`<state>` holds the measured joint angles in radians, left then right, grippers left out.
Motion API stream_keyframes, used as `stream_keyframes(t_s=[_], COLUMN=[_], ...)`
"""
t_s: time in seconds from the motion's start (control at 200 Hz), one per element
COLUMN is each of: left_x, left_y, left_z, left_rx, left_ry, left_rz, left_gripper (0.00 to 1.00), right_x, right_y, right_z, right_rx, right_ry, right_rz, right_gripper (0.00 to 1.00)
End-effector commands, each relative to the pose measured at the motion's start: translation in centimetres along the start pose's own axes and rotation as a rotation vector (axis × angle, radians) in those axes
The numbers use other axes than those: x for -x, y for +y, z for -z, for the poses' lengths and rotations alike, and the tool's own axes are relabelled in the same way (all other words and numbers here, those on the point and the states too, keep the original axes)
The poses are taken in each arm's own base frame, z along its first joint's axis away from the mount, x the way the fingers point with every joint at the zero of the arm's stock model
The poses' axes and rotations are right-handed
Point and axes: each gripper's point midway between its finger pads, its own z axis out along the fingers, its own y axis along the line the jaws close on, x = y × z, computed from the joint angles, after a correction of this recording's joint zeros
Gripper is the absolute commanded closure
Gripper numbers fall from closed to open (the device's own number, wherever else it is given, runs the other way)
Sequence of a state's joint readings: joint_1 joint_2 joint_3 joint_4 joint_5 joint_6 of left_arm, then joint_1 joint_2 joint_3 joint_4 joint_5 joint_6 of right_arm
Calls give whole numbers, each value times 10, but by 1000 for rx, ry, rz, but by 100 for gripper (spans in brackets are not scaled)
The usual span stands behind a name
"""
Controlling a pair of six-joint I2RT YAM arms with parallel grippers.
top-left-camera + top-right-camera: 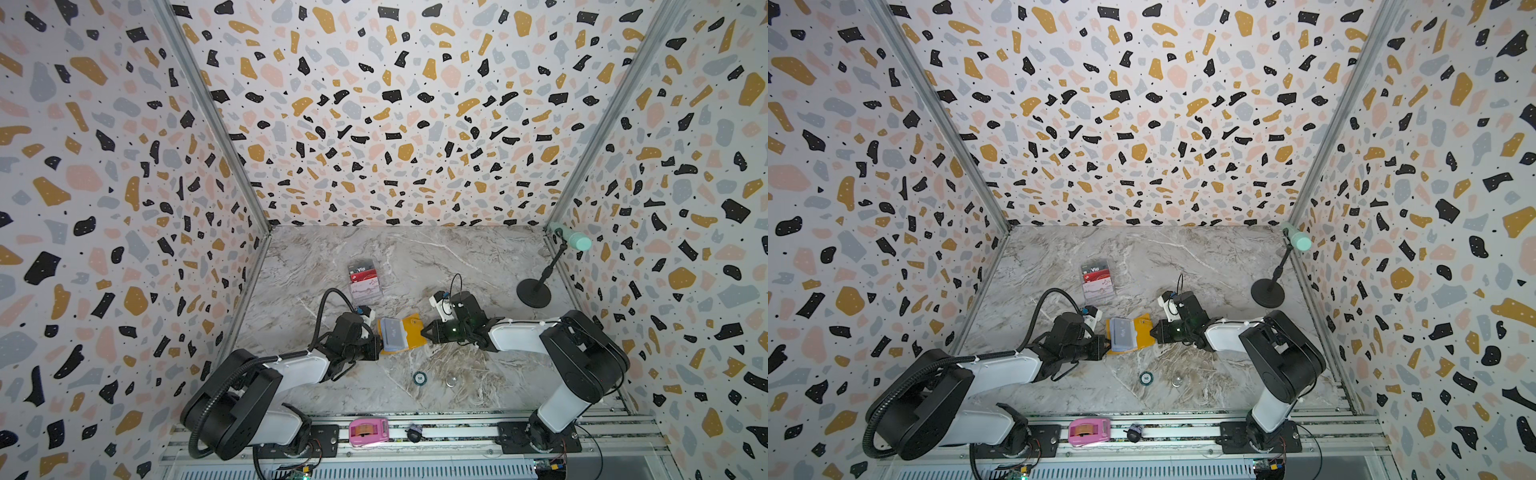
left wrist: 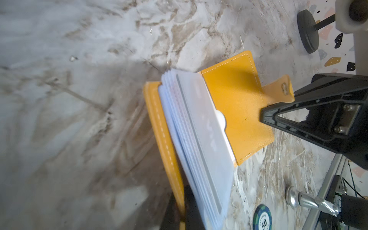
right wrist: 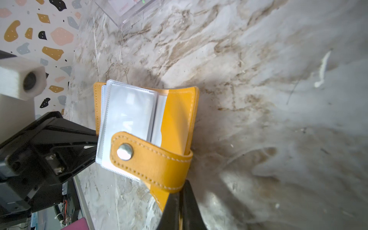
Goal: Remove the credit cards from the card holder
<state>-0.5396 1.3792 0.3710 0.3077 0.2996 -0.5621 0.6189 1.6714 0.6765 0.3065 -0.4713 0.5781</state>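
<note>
2 facing grips — left claw and right claw pinch card holder.

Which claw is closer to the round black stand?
Right. The right gripper pinches the edge of the card holder nearest the black stand; the left gripper pinches its opposite edge.

Left gripper low, reaching inward, pinched closed; right gripper opposite, facing it, apparently pinched closed too.

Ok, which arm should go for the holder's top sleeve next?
Right, probably. The top sleeve lies beside the notched pocket of the card holder's tab-side cover, which the right gripper pinches. The left gripper pinches the opposite cover and could steady it.
</note>
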Motion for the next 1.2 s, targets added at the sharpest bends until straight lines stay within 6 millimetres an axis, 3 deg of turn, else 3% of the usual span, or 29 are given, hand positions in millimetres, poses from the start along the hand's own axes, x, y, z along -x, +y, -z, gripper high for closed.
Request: stream_keyframes(t_s=[0.0, 0.395, 0.641, 0.816, 1.011, 1.196], left_x=[-12, -16, -11, 1, 22, 38], left_y=[17, 41, 54, 47, 28, 10], left_z=[-2, 4, 11, 19, 30, 36], left_rx=[68, 198, 296, 291, 246, 186], left_ry=[21, 20, 11, -37, -89, -135], left_rz=[-11, -23, -39, -45, -65, -84], left_gripper=[91, 73, 70, 70, 70, 70], right_x=[1, -2, 0, 7, 29, 47], right_y=[-17, -36, -32, -29, -4, 46], right_z=[-1, 5, 10, 21, 42, 60], right_rx=[-66, -181, -170, -187, -139, 25], right_ry=[-14, -15, -37, -74, -164, -213], right_rz=[-22, -15, -3, 14, 88, 218], right_gripper=[91, 83, 83, 79, 74, 70])
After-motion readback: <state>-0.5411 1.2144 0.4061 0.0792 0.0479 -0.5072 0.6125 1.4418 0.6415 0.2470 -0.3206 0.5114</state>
